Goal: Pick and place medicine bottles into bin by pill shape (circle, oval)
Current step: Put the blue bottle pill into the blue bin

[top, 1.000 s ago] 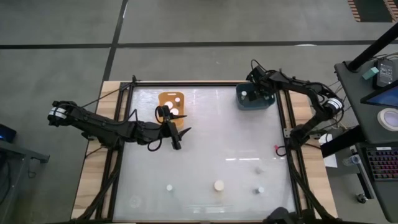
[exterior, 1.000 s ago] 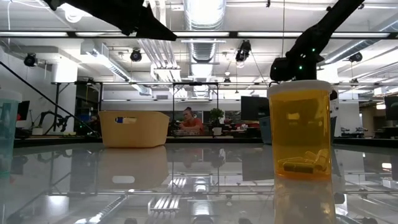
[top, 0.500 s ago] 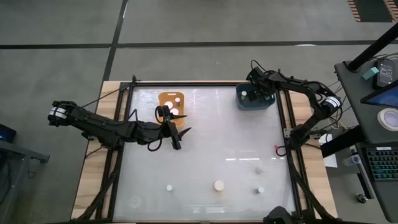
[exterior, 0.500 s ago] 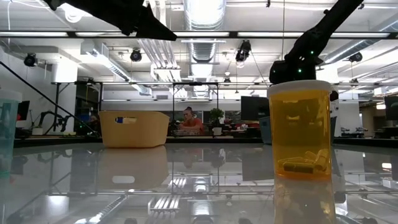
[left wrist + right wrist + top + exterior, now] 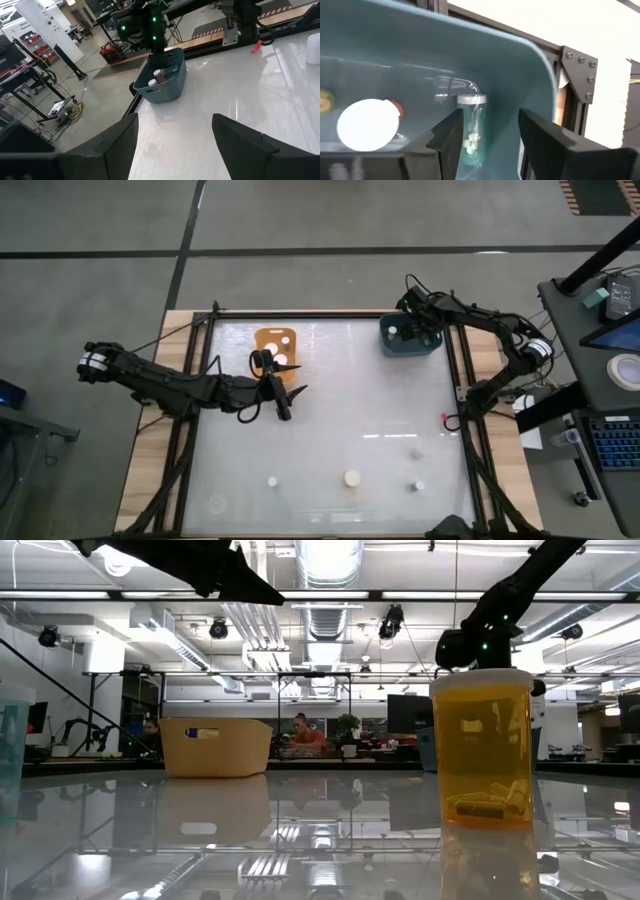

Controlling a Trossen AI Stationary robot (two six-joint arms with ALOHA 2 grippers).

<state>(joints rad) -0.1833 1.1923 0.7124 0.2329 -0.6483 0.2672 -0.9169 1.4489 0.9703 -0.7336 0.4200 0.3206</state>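
Observation:
My right gripper (image 5: pixel 418 333) hangs open over the blue bin (image 5: pixel 392 348) at the table's far right. In the right wrist view its fingers (image 5: pixel 451 137) stand on either side of a clear bottle (image 5: pixel 471 131) holding white pills. That bottle is on its side by the bin's wall (image 5: pixel 470 55), next to a white-capped bottle (image 5: pixel 368 125). My left gripper (image 5: pixel 287 402) waits open near the orange bin (image 5: pixel 277 348), which holds white-capped bottles. Several more bottles stand near the table's front edge, among them one at the left (image 5: pixel 272 481), a bigger one in the middle (image 5: pixel 352 478) and one at the right (image 5: pixel 419 486).
The low view has a tall orange bottle (image 5: pixel 482 750) close in front and another bottle (image 5: pixel 10 755) at its left edge. A dark frame (image 5: pixel 460 380) runs along the table's sides. The middle of the glossy tabletop (image 5: pixel 350 400) is bare.

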